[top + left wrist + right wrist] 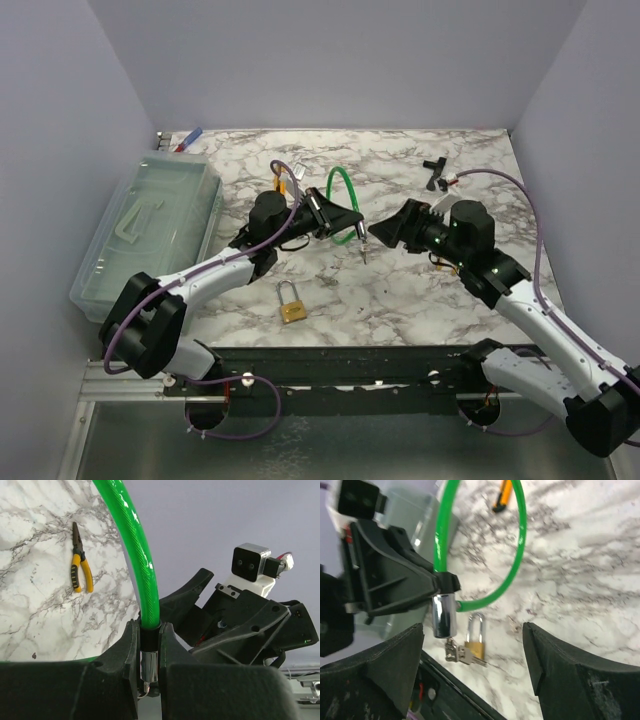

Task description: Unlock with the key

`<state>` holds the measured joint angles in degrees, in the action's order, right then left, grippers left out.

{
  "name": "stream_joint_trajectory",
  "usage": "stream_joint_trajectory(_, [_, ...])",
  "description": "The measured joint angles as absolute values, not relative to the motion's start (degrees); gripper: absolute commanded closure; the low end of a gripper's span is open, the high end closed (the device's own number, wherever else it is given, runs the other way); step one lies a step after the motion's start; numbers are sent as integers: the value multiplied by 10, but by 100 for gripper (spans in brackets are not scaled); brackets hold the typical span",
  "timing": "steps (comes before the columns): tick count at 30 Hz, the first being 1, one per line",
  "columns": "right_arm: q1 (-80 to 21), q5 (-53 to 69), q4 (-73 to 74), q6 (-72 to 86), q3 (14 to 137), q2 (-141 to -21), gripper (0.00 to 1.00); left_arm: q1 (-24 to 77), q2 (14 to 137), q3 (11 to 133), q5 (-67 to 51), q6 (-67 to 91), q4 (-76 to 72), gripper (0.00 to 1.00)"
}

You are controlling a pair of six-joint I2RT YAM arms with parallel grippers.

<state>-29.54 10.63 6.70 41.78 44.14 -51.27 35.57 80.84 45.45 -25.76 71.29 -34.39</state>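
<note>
left pincer: clamped shut on the black collar of the glossy green cable loop, just above the chrome cylinder end; the loop rises toward 12 o'clock in the left wrist view.
right pincer: jaws spread wide, gripping nothing; in the top view it faces the left pincer from 3 o'clock.
tiny silvery metal key: hangs from the bottom of the chrome cylinder end. In the top view it is at 5 o'clock of the left pincer and 7 o'clock of the right pincer, just beside its tips. In the right wrist view it sits in the gap ahead of the fingers, touching neither.
small brass padlock: lies on the white-grey marbled tabletop, 7 o'clock of the key, well apart.
yellow-handled pliers: on the tabletop, 4 o'clock of the left pincer.
black T-shaped tool: 1 o'clock of the right pincer.
clear plastic lidded box: 9 o'clock edge of the tabletop.
</note>
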Motion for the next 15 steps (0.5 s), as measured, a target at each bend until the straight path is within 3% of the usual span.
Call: stream_joint_trajectory(15, [-351,114,143,329,488,-589,25,356,835,455,-258,713,-298,100])
